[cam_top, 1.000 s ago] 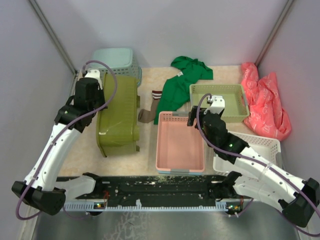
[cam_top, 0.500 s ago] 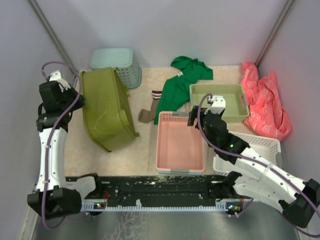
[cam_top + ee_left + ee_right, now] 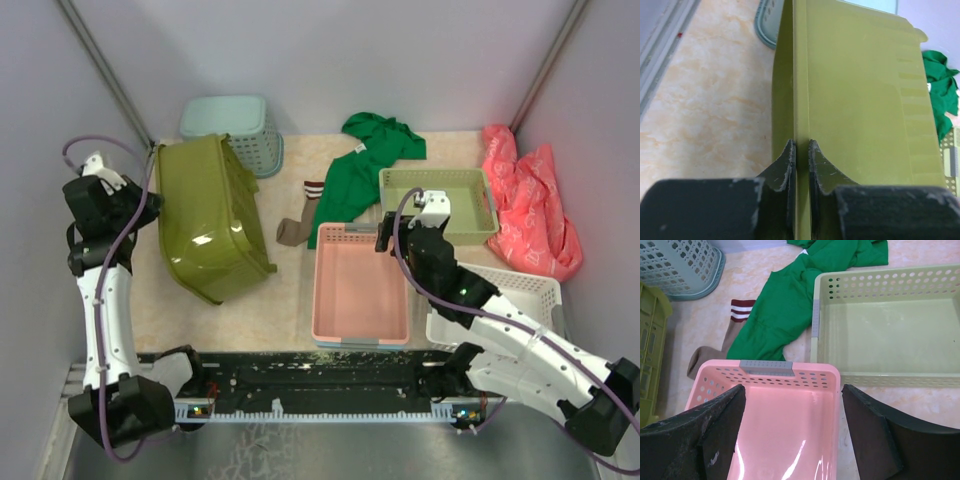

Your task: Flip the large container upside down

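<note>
Inspection of the desk (image 3: 290,300), as found

1. Task item. The large container (image 3: 210,215) is at the left of the desk, just in front of the teal basket (image 3: 235,125). It is neither upright nor inverted: it is tipped over, with its rim facing the left arm and its base end facing the pink tray (image 3: 360,290). A broad olive wall faces upward and shows a spot of glare. The lower right corner rests on the desk.

2. Left hand (image 3: 800,150). The fingers are drawn narrow and pinch the thin edge of the container's rim, one on each side of it. The left wrist view confirms contact on both sides. The arm is raised along the left wall.

3. Right hand (image 3: 792,390). The fingers are spread wide and hold nothing. The hand hangs above the far end of the pink tray, well apart from the large container.

4. Other items. A green garment (image 3: 365,165) lies at the back centre, with a striped sock (image 3: 300,215) beside it on the left. A pale green tray (image 3: 440,200) sits just behind the pink tray and to its right. A white basket (image 3: 520,290) is at the right, partly hidden by the right arm. A red bag (image 3: 525,205) lies crumpled against the right wall
</note>
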